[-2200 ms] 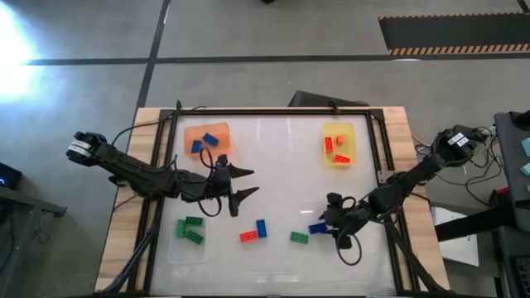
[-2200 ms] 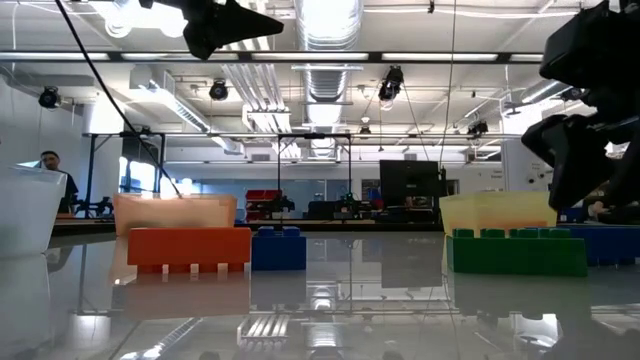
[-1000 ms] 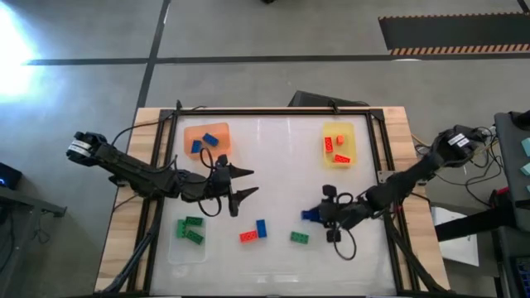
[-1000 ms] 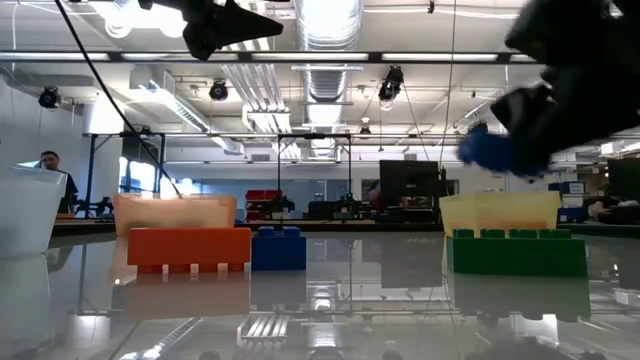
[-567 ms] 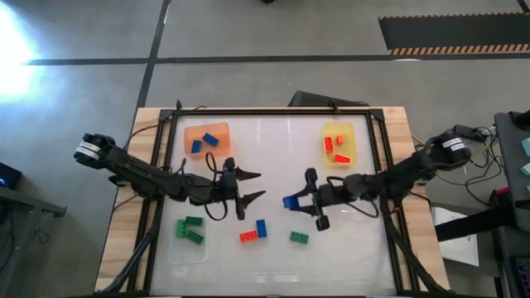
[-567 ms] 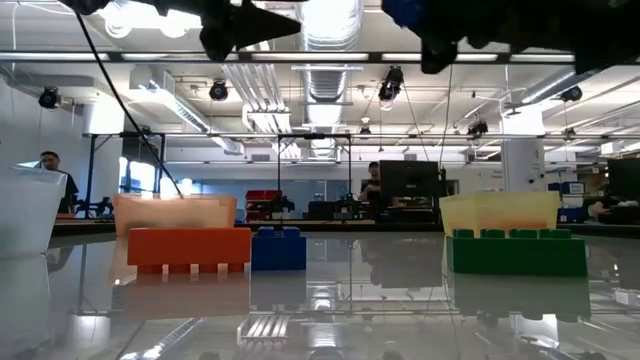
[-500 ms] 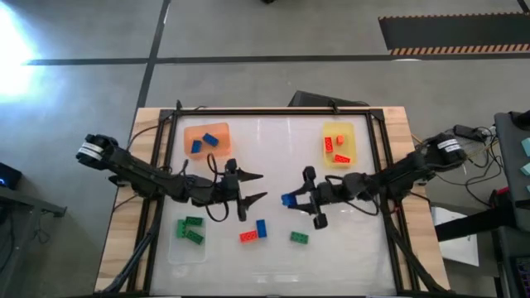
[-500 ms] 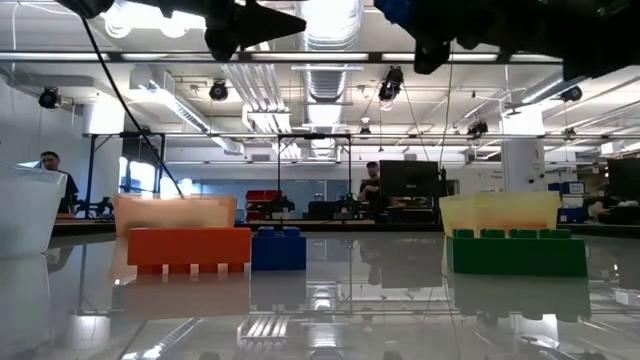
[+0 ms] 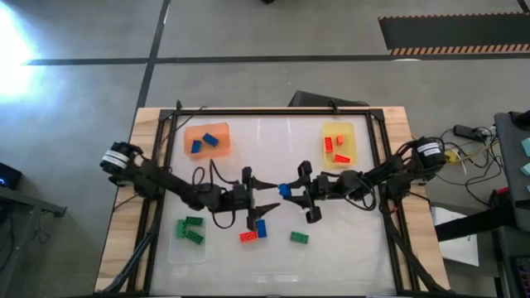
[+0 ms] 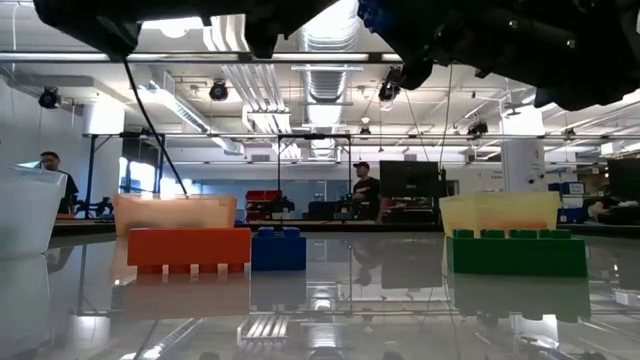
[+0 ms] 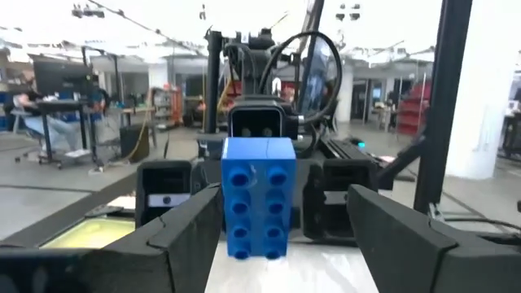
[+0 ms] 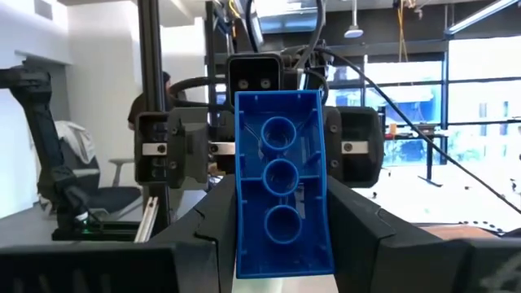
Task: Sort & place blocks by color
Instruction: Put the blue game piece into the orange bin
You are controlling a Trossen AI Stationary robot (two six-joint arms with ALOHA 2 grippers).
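A blue block [image 9: 284,191] hangs above the middle of the table, with my right gripper [image 9: 293,192] shut on it. My left gripper [image 9: 267,201] faces it from the table's left, open. In the left wrist view the block's studded face [image 11: 259,207] shows between my left fingers [image 11: 191,236], which stand apart from it. A red-orange block [image 9: 248,237], a blue one [image 9: 262,228] and a green one [image 9: 299,237] lie flat on the table below. My right gripper pinches the blue block by its two long sides [image 12: 241,213] between its two fingers. The fingers come about level from the table's right. The block is lifted clear of the table, its hollow underside [image 12: 280,175] toward my right wrist and its studs toward the left gripper.
An orange tray [image 9: 217,129] at the far left holds two blue blocks. A yellow tray [image 9: 351,131] at the far right holds red ones. A clear tray [image 9: 184,250] at the near left holds green ones. Free room lies between the far trays.
My right gripper has carried the blue block up and toward the table's left, tipping from downward to about level. My left gripper has gone toward the table's right and a little down, open throughout. The two now face each other over the table's middle.
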